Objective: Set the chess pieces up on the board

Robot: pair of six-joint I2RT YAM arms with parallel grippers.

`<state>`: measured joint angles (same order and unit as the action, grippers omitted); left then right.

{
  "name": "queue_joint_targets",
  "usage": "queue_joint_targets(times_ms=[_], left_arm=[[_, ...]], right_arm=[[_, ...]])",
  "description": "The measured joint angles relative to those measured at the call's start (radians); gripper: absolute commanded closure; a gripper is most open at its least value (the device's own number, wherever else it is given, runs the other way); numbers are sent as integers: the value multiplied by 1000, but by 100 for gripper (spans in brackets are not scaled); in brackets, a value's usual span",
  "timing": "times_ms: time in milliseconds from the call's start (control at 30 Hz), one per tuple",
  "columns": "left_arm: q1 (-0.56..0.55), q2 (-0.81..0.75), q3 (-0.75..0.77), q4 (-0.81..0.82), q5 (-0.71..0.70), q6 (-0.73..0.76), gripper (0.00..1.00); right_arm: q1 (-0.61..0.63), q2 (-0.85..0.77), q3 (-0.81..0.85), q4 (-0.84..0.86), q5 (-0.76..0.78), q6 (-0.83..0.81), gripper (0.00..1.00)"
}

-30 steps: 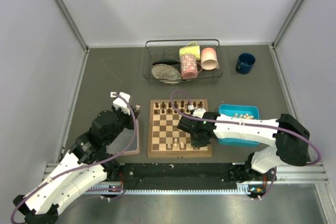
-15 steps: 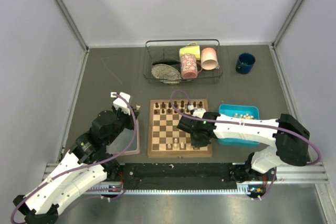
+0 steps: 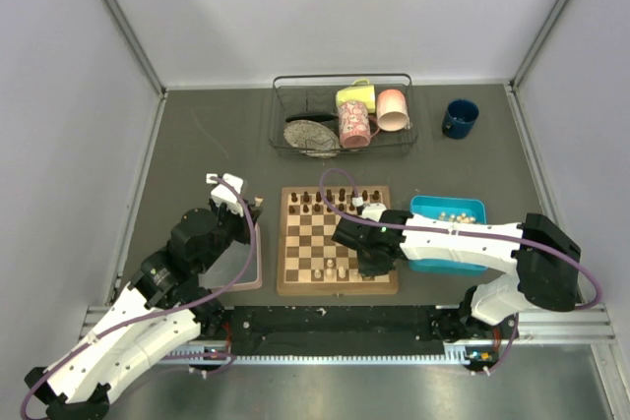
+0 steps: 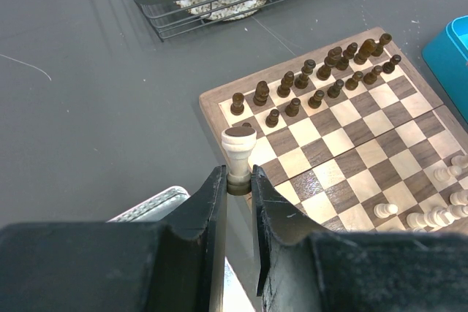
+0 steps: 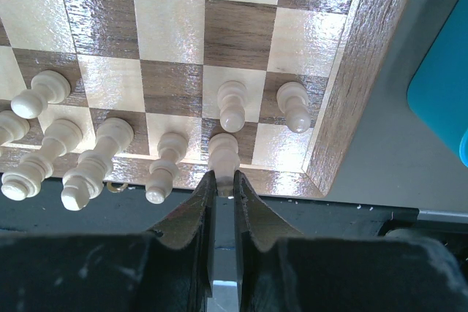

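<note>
Board (image 3: 307, 238) sits mid-surface (image 3: 197, 145). Dark pieces (image 4: 314, 82) stand in two rows along its far edge, cream pieces (image 5: 88, 158) bunched at its near right. Left end effector (image 4: 238, 180) hangs just off board's left edge near the far corner, clamped on an upturned cream piece w/ dark base (image 4: 238, 147). Right end effector (image 5: 223, 184) is over board's near edge, fingers almost together, pinching the top of a cream pawn (image 5: 224, 153) in the near row. Blue tray (image 3: 425, 208) lies just right of board, w/ more pale bits inside. Wire rack (image 3: 342, 115) is beyond board.
</note>
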<state>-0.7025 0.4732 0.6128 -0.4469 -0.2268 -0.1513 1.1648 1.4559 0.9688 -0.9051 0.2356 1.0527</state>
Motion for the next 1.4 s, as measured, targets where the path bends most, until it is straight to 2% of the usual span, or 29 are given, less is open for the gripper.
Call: queue_joint_targets(times_ms=[300,433,700,1200,1400], left_arm=[[0,0,0,0,2,0,100],[0,0,0,0,2,0,100],[0,0,0,0,2,0,100],[0,0,-1,1,2,0,100],[0,0,-1,1,3,0,100]], right_arm=[[0,0,0,0,1,0,91],[0,0,0,0,1,0,81],[0,0,0,-10,8,-1,73],[0,-2,2,-16,16,-4,68],[0,-50,45,-35,35,-14,67]])
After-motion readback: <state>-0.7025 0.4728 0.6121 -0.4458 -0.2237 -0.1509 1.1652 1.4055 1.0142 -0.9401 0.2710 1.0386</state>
